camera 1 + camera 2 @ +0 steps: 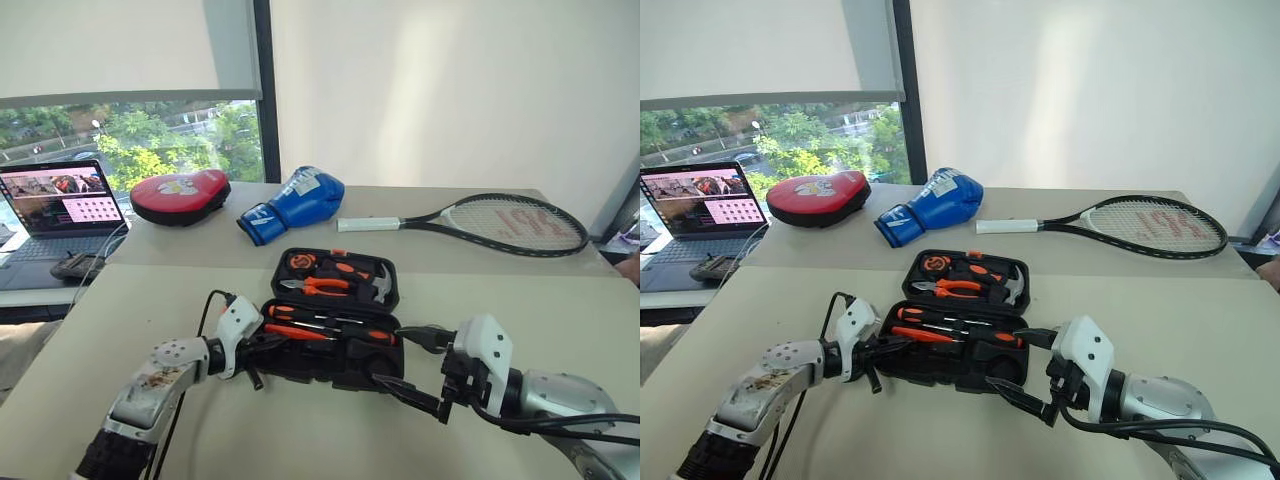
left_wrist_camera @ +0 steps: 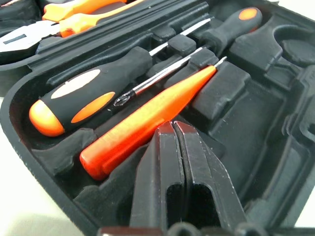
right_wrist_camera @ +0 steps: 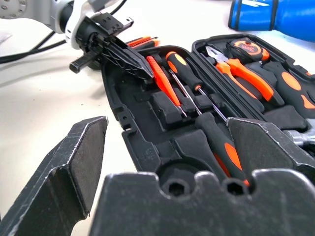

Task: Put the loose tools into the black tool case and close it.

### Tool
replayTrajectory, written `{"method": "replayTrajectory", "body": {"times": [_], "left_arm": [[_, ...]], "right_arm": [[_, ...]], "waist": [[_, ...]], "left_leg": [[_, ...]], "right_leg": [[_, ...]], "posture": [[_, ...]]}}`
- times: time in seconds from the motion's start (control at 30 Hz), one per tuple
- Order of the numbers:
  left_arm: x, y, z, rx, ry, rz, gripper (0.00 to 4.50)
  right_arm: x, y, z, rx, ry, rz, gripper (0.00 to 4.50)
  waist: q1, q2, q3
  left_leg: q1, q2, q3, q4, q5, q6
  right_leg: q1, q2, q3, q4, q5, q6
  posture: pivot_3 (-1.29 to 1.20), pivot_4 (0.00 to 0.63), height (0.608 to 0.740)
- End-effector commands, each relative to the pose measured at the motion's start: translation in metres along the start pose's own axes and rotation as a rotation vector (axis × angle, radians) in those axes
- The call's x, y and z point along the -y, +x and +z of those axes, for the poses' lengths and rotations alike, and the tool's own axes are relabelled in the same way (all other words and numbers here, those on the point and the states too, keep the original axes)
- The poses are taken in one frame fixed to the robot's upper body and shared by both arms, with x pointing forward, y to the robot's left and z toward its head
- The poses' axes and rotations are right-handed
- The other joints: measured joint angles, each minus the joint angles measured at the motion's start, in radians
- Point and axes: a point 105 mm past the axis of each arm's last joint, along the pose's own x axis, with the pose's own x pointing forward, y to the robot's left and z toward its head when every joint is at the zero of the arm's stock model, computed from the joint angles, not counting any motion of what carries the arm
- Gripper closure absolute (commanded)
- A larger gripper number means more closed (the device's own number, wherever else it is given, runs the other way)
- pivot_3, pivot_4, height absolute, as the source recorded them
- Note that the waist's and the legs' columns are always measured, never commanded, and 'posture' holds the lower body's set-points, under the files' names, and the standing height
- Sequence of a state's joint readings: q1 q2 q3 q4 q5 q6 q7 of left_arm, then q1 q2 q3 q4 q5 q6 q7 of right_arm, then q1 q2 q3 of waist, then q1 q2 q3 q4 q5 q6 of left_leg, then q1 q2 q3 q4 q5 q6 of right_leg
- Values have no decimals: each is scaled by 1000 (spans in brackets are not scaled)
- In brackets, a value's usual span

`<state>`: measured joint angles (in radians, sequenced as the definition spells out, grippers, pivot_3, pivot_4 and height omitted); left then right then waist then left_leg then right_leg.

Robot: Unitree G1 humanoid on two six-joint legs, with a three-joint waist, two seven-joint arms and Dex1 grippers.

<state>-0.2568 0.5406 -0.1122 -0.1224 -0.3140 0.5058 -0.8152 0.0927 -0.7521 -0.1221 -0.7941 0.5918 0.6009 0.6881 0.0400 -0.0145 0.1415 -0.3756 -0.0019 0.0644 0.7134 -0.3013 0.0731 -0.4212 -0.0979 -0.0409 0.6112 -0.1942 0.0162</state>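
On the near beige table [image 1: 150,300], the black tool case [image 1: 335,372] lies open, its lid half toward the window holding pliers [image 1: 318,287], a tape measure [image 1: 301,262] and a small hammer [image 1: 381,288]. In the near half, two black-and-orange screwdrivers [image 2: 83,101] and the slim orange tester screwdriver [image 2: 147,120] lie side by side in the moulded slots.

The left gripper [image 1: 262,348] sits at the case's left edge with its fingers pressed together and nothing between them, tips just beside the middle of the tester's handle. The right gripper [image 1: 405,368] hangs at the case's right front corner, fingers spread wide and empty.

The risk, as I judge it, lies in the tester: in the left wrist view it seems to rest at a slant across its slot, not pressed home. A push from the clenched tips could skid it over the neighbouring screwdriver, and a lid closed on a proud tool would not latch. The right fingers, close to the rim, could also nudge the light case.

The left wrist view gives the tools' seating in detail; the head views add the far table with the blue boxing glove [image 1: 296,204], red punch pad [image 1: 180,196], tennis racket [image 1: 500,223] and laptop [image 1: 58,210]. I cannot make out a utility knife or tape roll.
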Motion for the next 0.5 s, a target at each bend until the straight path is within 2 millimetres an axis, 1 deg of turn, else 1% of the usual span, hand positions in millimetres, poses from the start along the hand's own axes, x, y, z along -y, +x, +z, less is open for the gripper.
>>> {"method": "replayTrajectory", "body": {"times": [0.03, 0.07, 0.13, 0.2, 0.27, 0.3, 0.4, 0.5], "left_arm": [[-11, 6, -7, 12, -84, 74, 4418], [-10, 7, 0, 56, -119, 70, 4418], [-10, 8, 7, 102, -162, 68, 4418], [-11, 9, 10, 119, -248, 74, 4418], [-13, 9, 14, 143, -329, 79, 4418], [-14, 9, 15, 148, -353, 83, 4418], [-20, 11, 20, 166, -414, 116, 4418], [-27, 14, 23, 187, -512, 158, 4418]], "right_arm": [[0, 0, 10, 29, -44, 2, 0], [0, 0, 10, 29, -44, 1, 0], [0, -1, 10, 27, -45, -1, 0], [0, -1, 9, 27, -46, -2, 0], [1, -2, 10, 26, -46, -3, 0], [1, -2, 10, 26, -47, -4, 0], [1, -2, 11, 28, -50, -6, 0], [2, -1, 11, 29, -52, -6, 0]], "waist": [[7, 0, 0], [9, 0, 0], [10, 0, 0], [10, -1, 0], [10, -1, 0], [9, -1, 0], [9, -1, 1], [8, -2, 1]], "left_leg": [[0, 0, 0, 0, 1, 1], [0, 0, 0, 0, 1, 1], [0, 0, 0, 1, 2, 2], [-3, 0, 0, 1, 2, 2], [-4, -1, 0, 1, 3, 2], [-5, -1, 0, 1, 3, 2], [-8, -1, -1, 1, 3, 2], [-8, -1, -1, 1, 3, 2]], "right_leg": [[0, -1, 0, 0, -1, -1], [-1, -1, 0, -1, -1, -2], [0, -2, 0, 0, -2, -3], [0, -7, 0, 0, -1, -2], [-1, -7, -1, 0, 2, 2], [-1, -3, -2, 0, 3, 3], [-3, -1, -2, 0, 3, 3], [-3, -1, -2, -1, 3, 3]], "posture": [[0, 150, 740], [0, 150, 740], [0, 150, 740], [0, 150, 740], [0, 150, 740], [0, 150, 740], [0, 150, 740], [0, 150, 740]]}}
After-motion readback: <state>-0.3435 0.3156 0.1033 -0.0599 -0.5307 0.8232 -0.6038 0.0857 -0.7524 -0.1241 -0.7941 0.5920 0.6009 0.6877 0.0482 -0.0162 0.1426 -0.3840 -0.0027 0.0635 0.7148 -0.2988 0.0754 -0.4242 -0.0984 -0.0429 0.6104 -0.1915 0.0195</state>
